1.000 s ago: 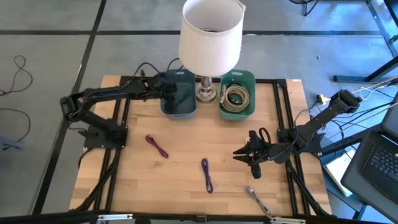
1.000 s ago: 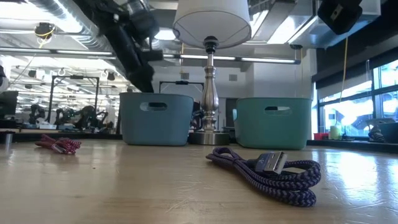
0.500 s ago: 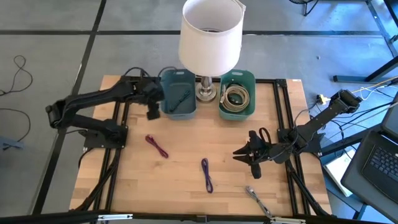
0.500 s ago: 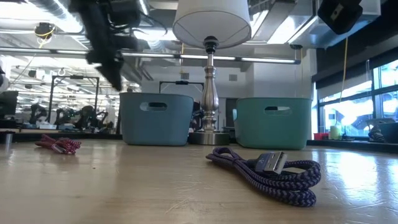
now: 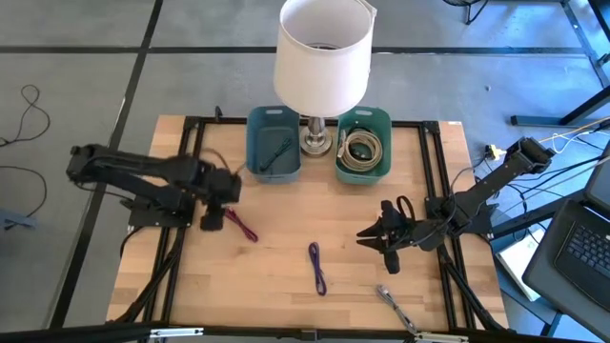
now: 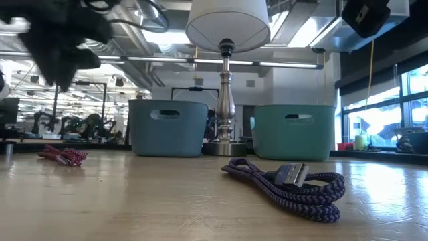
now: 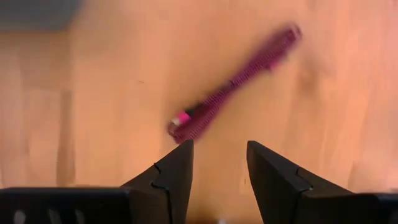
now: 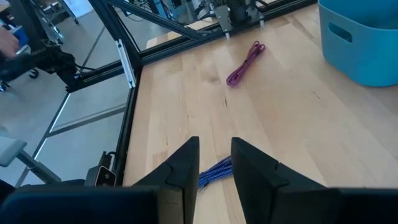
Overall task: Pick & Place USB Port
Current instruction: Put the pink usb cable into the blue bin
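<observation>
A magenta braided USB cable (image 5: 240, 225) lies flat on the wood left of centre; it also shows in the left wrist view (image 7: 233, 84) and the low view (image 6: 61, 155). My left gripper (image 5: 212, 221) hangs open above its left end, touching nothing, with its fingers (image 7: 177, 171) just short of the pink plug. A purple cable (image 5: 316, 267) lies near the table's middle. My right gripper (image 5: 372, 236) waits open to the right of it, fingers (image 8: 186, 162) pointing over the purple cable (image 8: 214, 171).
A blue bin (image 5: 274, 143) holding a dark cable and a green bin (image 5: 363, 143) holding a coiled cable stand at the far edge, with a lamp (image 5: 322, 57) between them. A silver cable (image 5: 394, 305) lies near the near right edge. Bare wood lies between the cables.
My left gripper has swung away from the blue bin toward the table's near-left and is now above the magenta cable. The right arm and all the cables have stayed where they were.
</observation>
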Available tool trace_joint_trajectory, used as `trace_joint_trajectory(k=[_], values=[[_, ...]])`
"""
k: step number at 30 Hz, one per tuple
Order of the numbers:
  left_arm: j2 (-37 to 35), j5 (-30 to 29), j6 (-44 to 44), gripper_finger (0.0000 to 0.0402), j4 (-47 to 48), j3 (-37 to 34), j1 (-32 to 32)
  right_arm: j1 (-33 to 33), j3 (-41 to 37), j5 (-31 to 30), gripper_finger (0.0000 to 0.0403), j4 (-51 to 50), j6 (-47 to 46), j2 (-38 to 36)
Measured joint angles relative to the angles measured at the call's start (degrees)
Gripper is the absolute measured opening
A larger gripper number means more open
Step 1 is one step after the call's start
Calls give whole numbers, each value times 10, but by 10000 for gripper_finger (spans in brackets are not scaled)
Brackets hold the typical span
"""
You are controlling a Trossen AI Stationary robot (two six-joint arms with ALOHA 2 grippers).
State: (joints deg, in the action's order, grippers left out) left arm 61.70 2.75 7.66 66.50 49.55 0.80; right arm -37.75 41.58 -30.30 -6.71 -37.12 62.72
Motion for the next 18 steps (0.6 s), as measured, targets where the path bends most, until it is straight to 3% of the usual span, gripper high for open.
trace_joint_trajectory(k=[5,8,12,18], values=[[18,-46,-19,143,-8,-36,133,0,0,-1,95,1,1,3],[35,-99,-41,143,-41,-48,180,0,0,-1,95,3,14,3],[67,-158,-100,143,-116,-51,207,1,0,-1,95,12,16,3],[121,-176,-143,143,-181,-51,202,0,0,-1,95,26,13,3]])
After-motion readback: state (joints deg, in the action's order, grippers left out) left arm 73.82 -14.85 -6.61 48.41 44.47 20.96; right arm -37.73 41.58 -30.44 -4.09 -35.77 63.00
